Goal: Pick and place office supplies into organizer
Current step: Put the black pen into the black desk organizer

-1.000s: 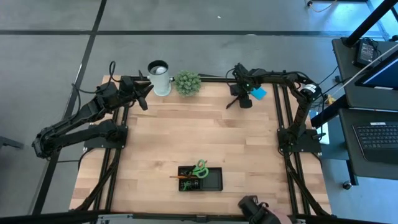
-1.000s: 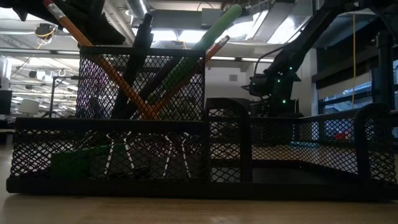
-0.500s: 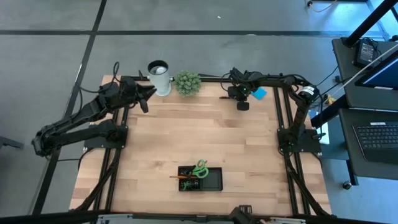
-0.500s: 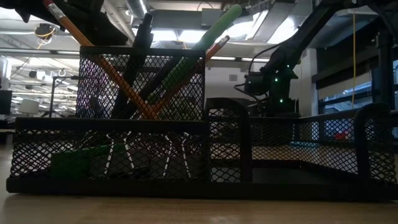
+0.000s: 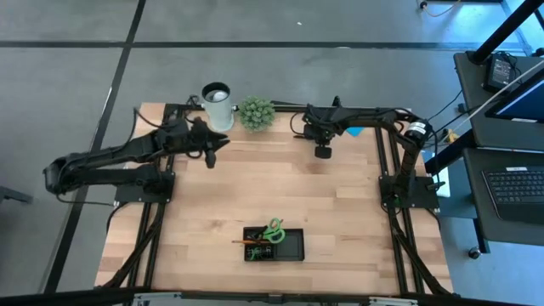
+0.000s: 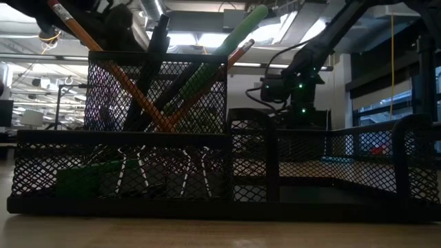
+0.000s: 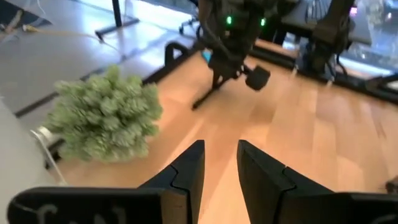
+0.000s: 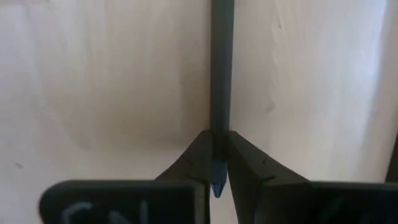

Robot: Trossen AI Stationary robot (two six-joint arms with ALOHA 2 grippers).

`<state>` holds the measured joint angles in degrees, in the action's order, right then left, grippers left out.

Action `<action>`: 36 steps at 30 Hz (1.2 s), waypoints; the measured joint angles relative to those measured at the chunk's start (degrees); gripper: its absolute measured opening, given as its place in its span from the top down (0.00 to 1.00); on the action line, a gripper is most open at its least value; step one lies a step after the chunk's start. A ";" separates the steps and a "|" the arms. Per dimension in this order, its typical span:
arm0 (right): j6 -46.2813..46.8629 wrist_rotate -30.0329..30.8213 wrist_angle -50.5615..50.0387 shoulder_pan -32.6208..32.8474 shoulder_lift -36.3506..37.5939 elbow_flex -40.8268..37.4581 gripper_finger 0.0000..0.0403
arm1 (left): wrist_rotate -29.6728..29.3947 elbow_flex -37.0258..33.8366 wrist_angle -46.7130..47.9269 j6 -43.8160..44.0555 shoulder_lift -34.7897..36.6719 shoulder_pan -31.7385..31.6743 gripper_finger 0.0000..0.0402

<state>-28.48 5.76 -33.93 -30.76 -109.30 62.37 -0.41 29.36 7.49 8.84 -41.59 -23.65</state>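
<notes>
At the one o'clock part of the surface [image 5: 340, 195], the right gripper [image 8: 214, 163] has swung inward from the corner, its fingers closed on a dark pen [image 8: 220, 74]; a blue sticky pad [image 5: 353, 131] remains behind it. That suggests the pen is on its way to the organizer [image 5: 274, 244] at six o'clock, which already holds scissors [image 5: 274, 229] and pencils [image 6: 134, 89]. The left gripper [image 7: 216, 163], slightly parted and empty, has advanced a little at eleven o'clock, in front of the white cup beside the plant [image 5: 256, 112]. Beyond lies grey floor and a bright workshop.
</notes>
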 joint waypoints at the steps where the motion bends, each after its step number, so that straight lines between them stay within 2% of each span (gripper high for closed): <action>1: 1.04 -0.02 0.00 0.41 0.00 0.00 0.91 | -0.04 0.00 0.01 0.00 -0.81 0.47 0.78; 10: 6.30 -0.02 -0.13 4.80 -0.04 0.00 0.91 | -2.20 0.01 -1.05 0.90 -8.80 4.15 0.78; 18: 12.69 -0.15 -0.48 8.10 0.35 0.00 0.90 | -2.23 0.02 -7.93 0.90 -13.22 6.00 0.78; 26: 13.49 -7.77 -2.21 8.62 0.66 2.21 0.90 | -2.20 0.02 -8.20 0.91 -13.39 6.00 0.78; 33: 14.28 -11.08 -1.32 9.61 0.63 2.43 0.90 | -2.22 0.02 -8.18 0.83 -13.53 6.00 0.78; 36: 14.91 -11.46 0.26 10.98 0.63 2.43 0.90 | -2.43 0.04 -7.88 -1.94 -14.65 6.43 0.78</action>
<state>-13.58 -5.70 -33.67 -19.78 -108.66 64.79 -2.84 29.41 -0.39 6.90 -56.23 -17.22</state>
